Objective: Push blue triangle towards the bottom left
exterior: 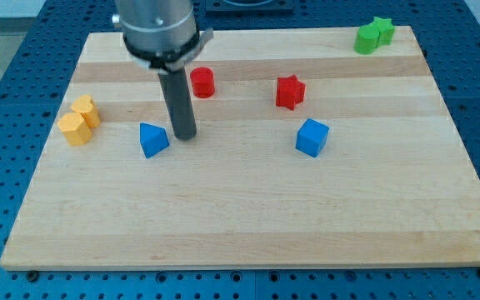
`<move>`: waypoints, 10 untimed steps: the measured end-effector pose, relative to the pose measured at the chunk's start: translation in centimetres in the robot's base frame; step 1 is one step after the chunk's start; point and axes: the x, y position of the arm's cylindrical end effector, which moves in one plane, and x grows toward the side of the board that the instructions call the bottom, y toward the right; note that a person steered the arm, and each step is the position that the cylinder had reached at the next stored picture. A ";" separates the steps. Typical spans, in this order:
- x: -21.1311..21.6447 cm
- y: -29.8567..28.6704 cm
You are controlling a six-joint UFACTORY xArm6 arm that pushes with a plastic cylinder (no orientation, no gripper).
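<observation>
The blue triangle lies on the wooden board at the view's left of centre. My tip stands just to the right of the blue triangle, with a small gap or a light touch; I cannot tell which. The rod rises straight up to the grey arm body at the view's top.
Two yellow blocks sit at the left edge. A red cylinder is just up and right of the rod. A red star and a blue cube lie to the right. Two green blocks sit at the top right corner.
</observation>
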 end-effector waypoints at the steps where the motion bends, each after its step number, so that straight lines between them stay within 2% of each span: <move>1: -1.1 -2.3; 2: 2.7 -4.0; 4: 6.3 -6.0; 6: 10.8 -3.2; 7: 11.4 -4.5; 9: 9.0 -3.7; 10: 9.5 -5.7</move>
